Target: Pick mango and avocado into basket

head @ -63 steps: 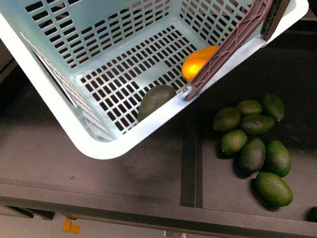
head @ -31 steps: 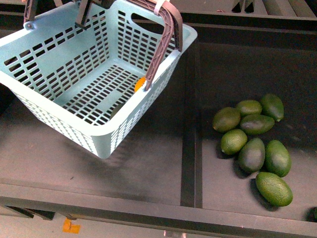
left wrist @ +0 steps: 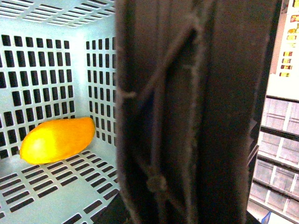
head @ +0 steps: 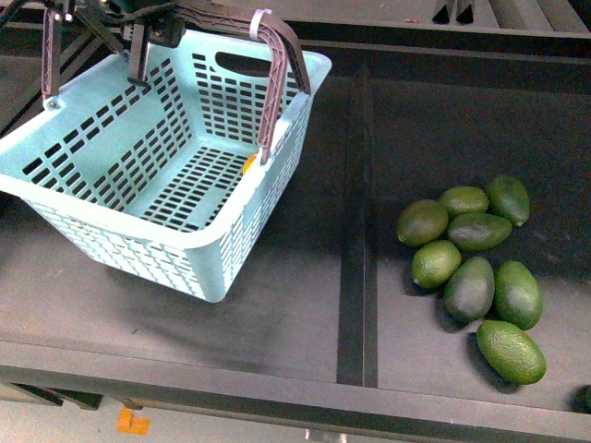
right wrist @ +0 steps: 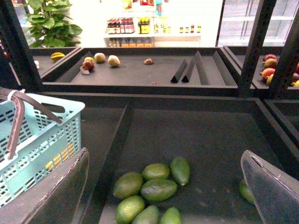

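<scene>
The teal basket (head: 138,185) hangs tilted over the left of the dark shelf. My left gripper (head: 118,20) is shut on its brown handles (head: 277,55) at the top left. The handle (left wrist: 187,112) fills the left wrist view, and the gripper itself is hidden behind it. The mango (left wrist: 56,140) lies on the basket floor by a wall; only a sliver of it (head: 249,163) shows in the front view. The avocado in the basket is hidden. My right gripper (right wrist: 164,156) is open and empty above the loose avocados; the basket (right wrist: 42,135) is beside it.
Several loose green avocados (head: 471,268) lie in a cluster on the right shelf section, also seen in the right wrist view (right wrist: 154,186). A raised divider strip (head: 355,231) runs between the two sections. Further shelves with other fruit (right wrist: 100,59) stand behind.
The basket has swung away from the camera, back and to the left, and now hangs more level. The avocado seen inside it a second ago no longer shows.
</scene>
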`<control>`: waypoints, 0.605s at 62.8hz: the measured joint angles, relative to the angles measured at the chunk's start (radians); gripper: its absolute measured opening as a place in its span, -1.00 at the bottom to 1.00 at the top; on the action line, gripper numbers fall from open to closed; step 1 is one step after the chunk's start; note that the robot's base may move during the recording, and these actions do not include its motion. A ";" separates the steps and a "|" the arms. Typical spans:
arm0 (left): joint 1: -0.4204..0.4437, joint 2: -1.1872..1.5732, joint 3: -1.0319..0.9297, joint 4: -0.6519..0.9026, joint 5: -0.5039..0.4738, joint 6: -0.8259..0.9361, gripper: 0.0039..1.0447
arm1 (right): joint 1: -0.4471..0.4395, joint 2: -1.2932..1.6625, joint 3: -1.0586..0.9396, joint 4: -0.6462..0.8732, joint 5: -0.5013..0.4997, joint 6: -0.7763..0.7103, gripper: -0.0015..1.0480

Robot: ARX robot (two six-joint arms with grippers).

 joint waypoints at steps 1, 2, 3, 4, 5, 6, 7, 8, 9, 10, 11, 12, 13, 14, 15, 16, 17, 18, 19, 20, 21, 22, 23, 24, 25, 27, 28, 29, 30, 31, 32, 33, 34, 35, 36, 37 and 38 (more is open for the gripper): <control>0.001 0.000 -0.007 0.006 0.000 -0.002 -0.74 | 0.000 0.000 0.000 0.000 0.000 0.000 0.83; 0.002 -0.003 -0.023 0.016 -0.003 -0.003 -0.74 | 0.000 0.000 0.000 0.000 0.000 0.000 0.83; 0.002 -0.006 -0.035 0.024 -0.006 -0.005 -0.74 | 0.000 0.000 0.000 0.000 0.000 0.000 0.83; 0.002 -0.013 -0.054 0.034 -0.011 -0.010 -0.74 | 0.000 0.000 0.000 0.000 0.000 0.000 0.83; 0.002 -0.019 -0.066 0.040 -0.012 -0.013 -0.74 | 0.000 0.000 0.000 0.000 0.000 0.000 0.83; 0.002 -0.025 -0.079 0.048 -0.013 -0.016 -0.74 | 0.000 0.000 0.000 0.000 0.000 0.000 0.83; 0.002 -0.030 -0.092 0.056 -0.013 -0.019 -0.74 | 0.000 0.000 0.000 0.000 0.000 0.000 0.83; 0.002 -0.032 -0.098 0.061 -0.013 -0.020 -0.74 | 0.000 0.000 0.000 0.000 0.000 0.000 0.83; 0.002 -0.038 -0.110 0.068 -0.014 -0.021 -0.74 | 0.000 0.000 0.000 0.000 0.000 0.000 0.83; 0.002 -0.043 -0.122 0.075 -0.015 -0.022 -0.74 | 0.000 0.000 0.000 0.000 0.000 0.000 0.83; 0.002 -0.047 -0.127 0.078 -0.016 -0.023 -0.74 | 0.000 0.000 0.000 0.000 0.000 0.000 0.83; 0.002 -0.052 -0.137 0.083 -0.020 -0.025 -0.74 | 0.000 0.000 0.000 0.000 0.000 0.000 0.83; 0.002 -0.055 -0.142 0.085 -0.023 -0.028 -0.74 | 0.000 0.000 0.000 0.000 0.000 0.000 0.83; 0.002 -0.061 -0.152 0.087 -0.027 -0.031 -0.74 | 0.000 0.000 0.000 0.000 0.000 0.000 0.83; 0.002 -0.063 -0.156 0.088 -0.030 -0.035 -0.74 | 0.000 0.000 0.000 0.000 0.000 0.000 0.83; 0.003 -0.068 -0.165 0.087 -0.037 -0.041 -0.74 | 0.000 0.000 0.000 0.000 0.000 0.000 0.83; 0.003 -0.070 -0.169 0.087 -0.039 -0.044 -0.74 | 0.000 0.000 0.000 0.000 0.000 0.000 0.83; 0.005 -0.074 -0.176 0.087 -0.042 -0.048 -0.74 | 0.000 0.000 0.000 0.000 0.000 0.000 0.83; 0.006 -0.079 -0.183 0.089 -0.043 -0.052 -0.74 | 0.000 0.000 0.000 0.000 0.000 0.000 0.83; 0.007 -0.080 -0.186 0.090 -0.043 -0.054 -0.74 | 0.000 0.000 0.000 0.000 0.000 0.000 0.83; 0.008 -0.085 -0.192 0.092 -0.048 -0.058 -0.74 | 0.000 0.000 0.000 0.000 0.000 0.000 0.83; 0.008 -0.087 -0.195 0.092 -0.050 -0.061 -0.74 | 0.000 0.000 0.000 0.000 0.000 0.000 0.83; 0.009 -0.089 -0.199 0.093 -0.054 -0.067 -0.70 | 0.000 0.000 0.000 0.000 0.000 0.000 0.83; 0.010 -0.092 -0.205 0.093 -0.058 -0.073 -0.64 | 0.000 0.000 0.000 0.000 0.000 0.000 0.83; 0.010 -0.093 -0.208 0.093 -0.058 -0.074 -0.60 | 0.000 0.000 0.000 0.000 0.000 0.000 0.83; 0.012 -0.096 -0.217 0.096 -0.060 -0.080 -0.47 | 0.000 0.000 0.000 0.000 0.000 0.000 0.83; 0.013 -0.096 -0.222 0.096 -0.064 -0.085 -0.40 | 0.000 0.000 0.000 0.000 0.000 0.000 0.83; 0.013 -0.097 -0.224 0.097 -0.064 -0.087 -0.36 | 0.000 0.000 0.000 0.000 0.000 0.000 0.83; 0.014 -0.097 -0.227 0.097 -0.066 -0.091 -0.29 | 0.000 0.000 0.000 0.000 0.000 0.000 0.83; 0.017 -0.098 -0.232 0.098 -0.067 -0.094 -0.22 | 0.000 0.000 0.000 0.000 0.000 0.000 0.83; 0.019 -0.100 -0.236 0.099 -0.068 -0.097 -0.16 | 0.000 0.000 0.000 0.000 0.000 0.000 0.83; 0.022 -0.104 -0.243 0.100 -0.068 -0.100 -0.05 | 0.000 0.000 0.000 0.000 0.000 0.000 0.83; 0.023 -0.107 -0.247 0.101 -0.070 -0.104 0.02 | 0.000 0.000 0.000 0.000 0.000 0.000 0.83; 0.026 -0.113 -0.254 0.101 -0.075 -0.108 0.12 | 0.000 0.000 0.000 0.000 0.000 0.000 0.83; 0.029 -0.118 -0.259 0.103 -0.077 -0.110 0.19 | 0.000 0.000 0.000 0.000 0.000 0.000 0.83; 0.034 -0.127 -0.269 0.106 -0.082 -0.116 0.29 | 0.000 0.000 0.000 0.000 0.000 0.000 0.83; 0.037 -0.135 -0.276 0.107 -0.085 -0.119 0.36 | 0.000 0.000 0.000 0.000 0.000 0.000 0.83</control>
